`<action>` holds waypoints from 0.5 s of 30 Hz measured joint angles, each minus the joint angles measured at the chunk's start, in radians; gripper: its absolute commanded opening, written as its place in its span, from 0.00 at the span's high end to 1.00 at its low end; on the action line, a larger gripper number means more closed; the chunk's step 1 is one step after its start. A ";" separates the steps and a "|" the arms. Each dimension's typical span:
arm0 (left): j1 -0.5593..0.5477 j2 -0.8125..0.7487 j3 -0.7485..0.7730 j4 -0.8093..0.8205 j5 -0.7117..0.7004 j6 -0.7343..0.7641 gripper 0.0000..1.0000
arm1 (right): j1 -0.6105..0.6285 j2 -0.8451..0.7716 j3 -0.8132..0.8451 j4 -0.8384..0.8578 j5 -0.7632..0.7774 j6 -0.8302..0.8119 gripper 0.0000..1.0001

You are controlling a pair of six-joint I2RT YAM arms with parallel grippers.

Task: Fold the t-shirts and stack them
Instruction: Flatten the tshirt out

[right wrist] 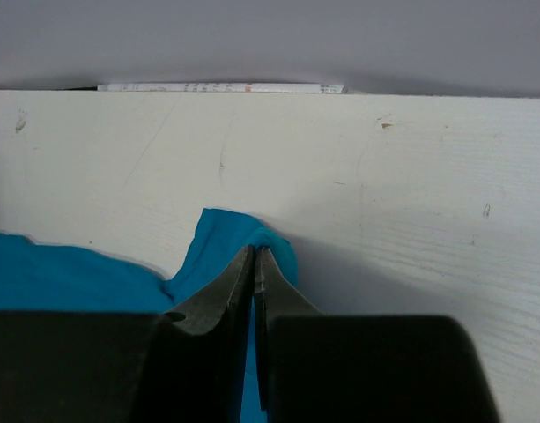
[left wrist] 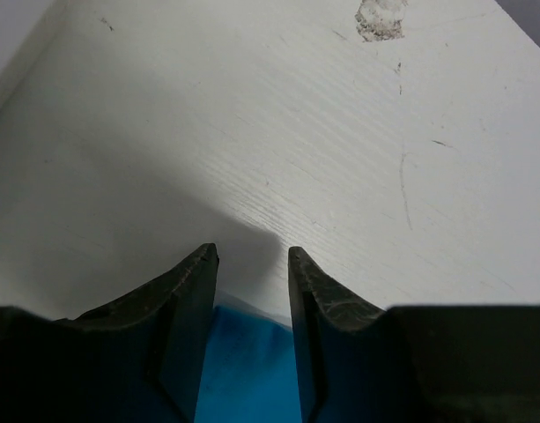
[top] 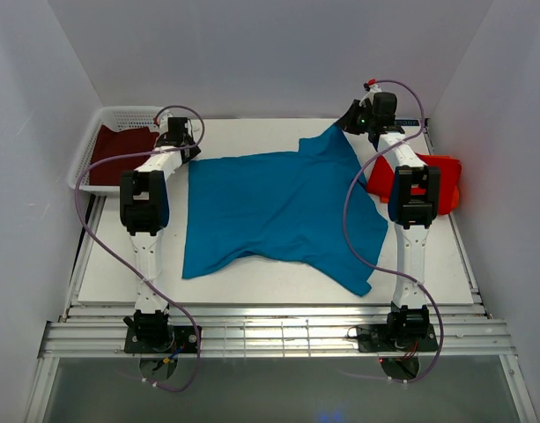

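White walls (top: 252, 53) are seen on three sides of a white table (top: 252, 282). The teal shirt (top: 270, 207) is spread over the middle of the table, between the two arms, with its near edge uneven and one corner trailing toward the near right. Its far right corner is pinched by the right gripper (right wrist: 254, 256), whose jaws are pressed together on a fold of the cloth. The left gripper (left wrist: 252, 264) is placed at the shirt's far left corner. Its jaws are parted with a clear gap, and teal cloth is seen low between them, but nothing is clamped. The maroon shirt (top: 120, 145) is bundled in the basket (top: 120, 113) at the far left. The red shirt (top: 446, 167) is laid at the table's right edge, partly hidden by the right arm. Whether it touches the teal shirt cannot be told.
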 measured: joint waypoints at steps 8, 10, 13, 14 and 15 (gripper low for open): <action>0.002 -0.027 -0.045 0.009 0.018 -0.036 0.52 | 0.000 0.000 -0.037 0.002 0.000 0.000 0.92; 0.002 -0.043 -0.065 0.005 0.018 -0.044 0.52 | 0.000 0.000 -0.047 0.000 0.000 0.000 0.92; 0.001 -0.069 -0.097 -0.010 0.018 -0.055 0.52 | 0.000 0.000 -0.058 -0.001 0.000 0.000 0.92; 0.001 -0.076 -0.107 -0.014 0.018 -0.057 0.52 | 0.000 0.000 -0.062 0.000 0.000 0.000 0.92; 0.001 -0.082 -0.114 -0.019 0.017 -0.059 0.53 | 0.000 -0.001 -0.066 0.001 -0.001 0.000 0.92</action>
